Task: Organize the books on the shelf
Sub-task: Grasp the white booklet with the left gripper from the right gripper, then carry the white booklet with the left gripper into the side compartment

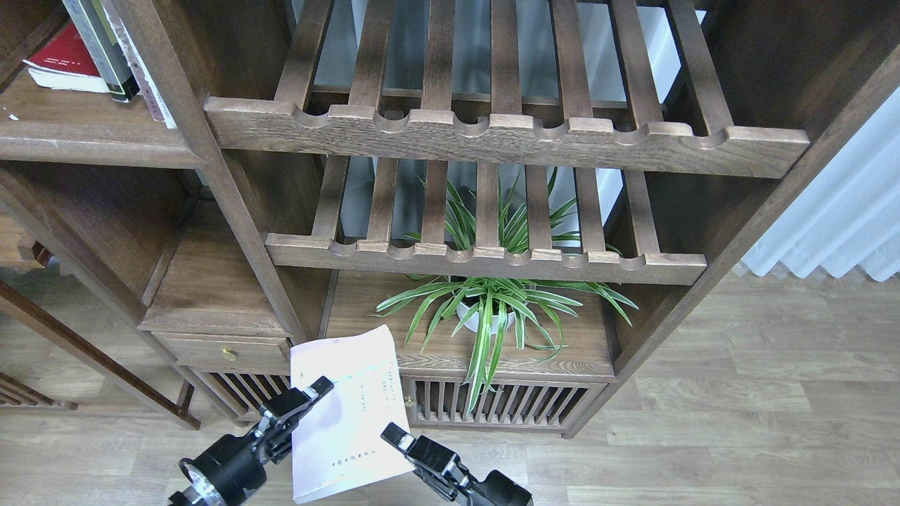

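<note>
Low at the bottom edge, the left fingers press the left edge of the pale lavender-white book, while the right fingers meet its right edge; whether either pair is clamped or only touching, I cannot tell. Both arms are cut off below. Beyond stands a potted plant under slatted racks. Far upper left, the shelf carries the dark red book lying flat and the black-grey book, tops cropped.

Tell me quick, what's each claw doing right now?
Left claw: touching the pale lavender-white book's left edge; grip cannot be told.
Right claw: at its right edge; cannot be told.
</note>
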`<action>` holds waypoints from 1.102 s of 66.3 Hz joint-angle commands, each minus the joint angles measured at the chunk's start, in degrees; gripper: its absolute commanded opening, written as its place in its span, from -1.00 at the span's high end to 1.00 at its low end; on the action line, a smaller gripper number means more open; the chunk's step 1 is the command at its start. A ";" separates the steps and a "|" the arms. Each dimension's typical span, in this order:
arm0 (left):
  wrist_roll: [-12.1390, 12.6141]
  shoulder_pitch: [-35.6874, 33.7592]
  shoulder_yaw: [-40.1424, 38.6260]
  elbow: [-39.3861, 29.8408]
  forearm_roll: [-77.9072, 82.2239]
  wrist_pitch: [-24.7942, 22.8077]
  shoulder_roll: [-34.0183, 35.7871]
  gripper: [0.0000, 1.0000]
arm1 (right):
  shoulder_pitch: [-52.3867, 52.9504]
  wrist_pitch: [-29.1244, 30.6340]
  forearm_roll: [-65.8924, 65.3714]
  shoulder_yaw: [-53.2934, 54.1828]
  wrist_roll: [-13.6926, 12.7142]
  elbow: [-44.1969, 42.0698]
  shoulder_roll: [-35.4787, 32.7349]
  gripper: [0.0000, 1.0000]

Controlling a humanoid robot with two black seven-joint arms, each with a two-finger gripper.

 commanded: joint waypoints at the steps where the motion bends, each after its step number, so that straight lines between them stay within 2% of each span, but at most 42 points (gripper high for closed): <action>1: 0.16 -0.04 -0.40 -0.22 0.10 0.07 0.46 0.84 | 0.20 0.03 0.04 -0.04 0.02 -0.12 -0.02 0.81; 6: 0.24 -0.04 -0.84 -0.14 0.28 0.07 0.46 0.84 | 0.20 0.03 -0.13 -0.04 0.02 -0.12 -0.02 0.48; 7: 0.24 0.04 -1.10 -0.14 0.28 0.07 0.46 0.84 | 0.20 0.03 -0.31 -0.12 0.02 -0.12 -0.02 0.17; 9: 0.24 0.05 -1.28 -0.14 0.28 0.07 0.46 0.84 | 0.29 0.03 -0.39 -0.04 0.11 -0.12 -0.02 -0.14; 10: 0.24 0.05 -1.54 -0.14 0.36 0.07 0.55 0.84 | 0.29 0.03 -0.74 -0.04 0.11 -0.12 -0.02 -0.52; 13: 0.33 0.22 -2.15 -0.66 0.45 0.07 0.90 0.84 | 0.55 0.03 -1.36 -0.04 0.11 -0.12 -0.02 -0.76; 20: 0.60 0.66 -4.26 -1.80 0.72 0.07 3.62 0.86 | 0.46 0.03 -1.63 0.05 0.29 -0.03 -0.02 -0.86; 21: 0.86 1.97 -6.88 -2.76 0.72 0.07 6.85 0.85 | 0.46 0.03 -1.71 0.14 0.29 -0.03 -0.02 -0.90; 41: 0.86 9.45 -22.62 -15.25 0.63 0.07 19.53 0.85 | 0.64 0.03 -1.89 0.40 0.20 -0.47 -0.02 -0.90; 51: 0.86 11.73 -31.50 -16.92 0.54 0.07 23.22 0.85 | 0.64 0.03 -1.89 0.49 0.11 -0.73 -0.02 -0.91; 63: 1.03 12.88 -38.27 -18.06 0.63 0.07 27.53 0.85 | 0.64 0.03 -1.89 0.49 0.02 -1.26 -0.02 -0.91; 68: 1.91 12.88 -41.26 -18.07 0.72 0.07 29.11 0.85 | 0.55 0.03 -1.89 0.49 0.02 -1.35 -0.02 -0.91; 69: 3.13 12.88 -44.31 -18.07 0.63 0.07 30.07 0.85 | 0.55 0.03 -1.89 0.49 0.02 -1.52 -0.02 -0.91; 73: 4.55 12.79 -46.80 -18.07 0.72 0.07 30.87 0.85 | 0.55 0.03 -1.89 0.49 0.02 -1.52 -0.02 -0.91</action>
